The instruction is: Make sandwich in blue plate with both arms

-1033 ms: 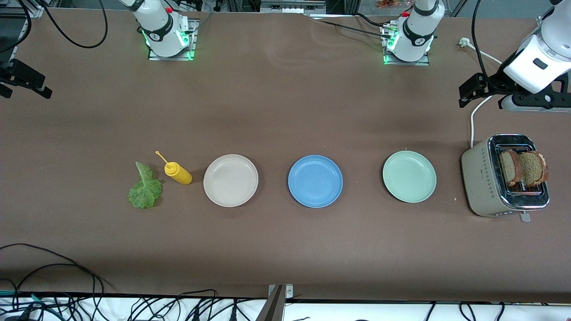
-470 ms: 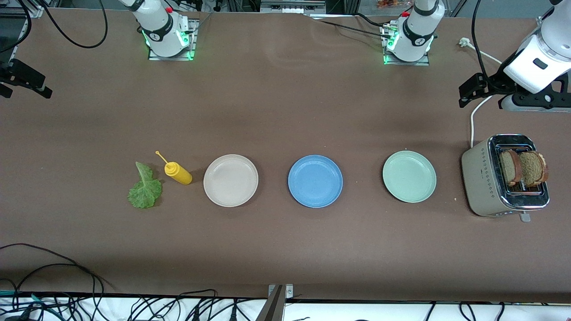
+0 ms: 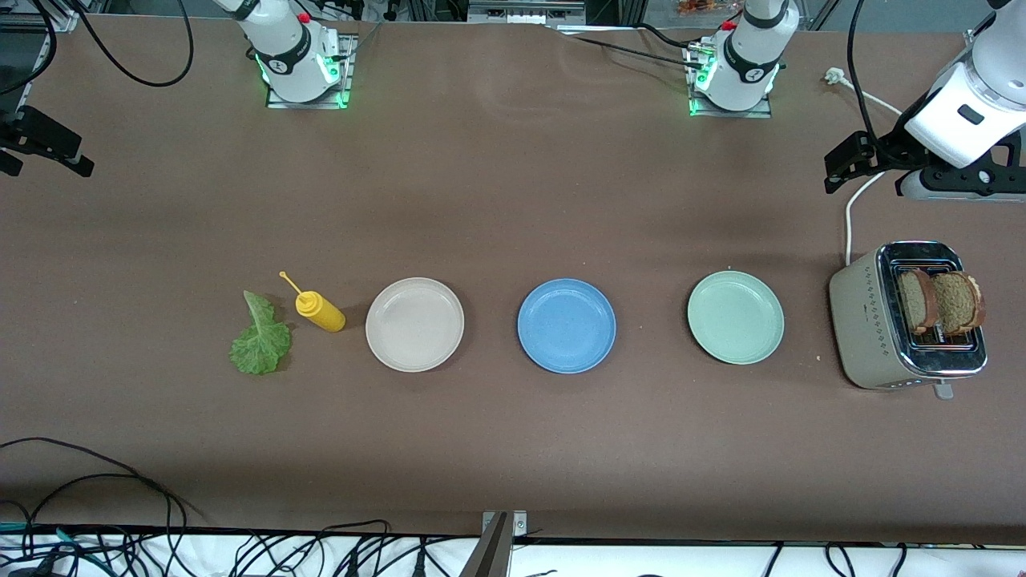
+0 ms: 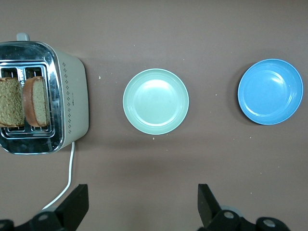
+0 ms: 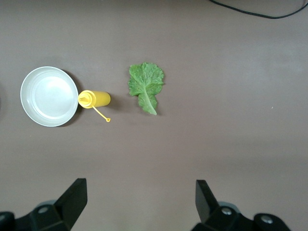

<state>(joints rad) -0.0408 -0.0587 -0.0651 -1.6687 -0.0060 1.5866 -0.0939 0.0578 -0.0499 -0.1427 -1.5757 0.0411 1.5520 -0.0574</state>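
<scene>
Three plates sit in a row across the middle of the brown desk (image 3: 497, 200): an off-white plate (image 3: 414, 324) toward the right arm's end, the blue plate (image 3: 567, 325) in the centre, bare, and a mint-green plate (image 3: 736, 317) toward the left arm's end. The makings of the sandwich lie well apart. Two slices of brown bread (image 3: 939, 302) stand upright in the slots of a beige toaster (image 3: 870, 324) at the left arm's end, beside the green plate. A lettuce leaf (image 3: 260, 336) lies flat on the desk at the right arm's end, just beside a yellow squeeze bottle (image 3: 320, 311) on its side, which lies next to the off-white plate. The left gripper (image 4: 139, 204) hangs over bare desk near the toaster's white cord (image 4: 65, 180), fingers (image 4: 77, 204) spread wide and holding nothing. The right gripper (image 5: 139, 202) hangs over bare desk at its own end, fingers (image 5: 74, 199) likewise wide apart and empty.
</scene>
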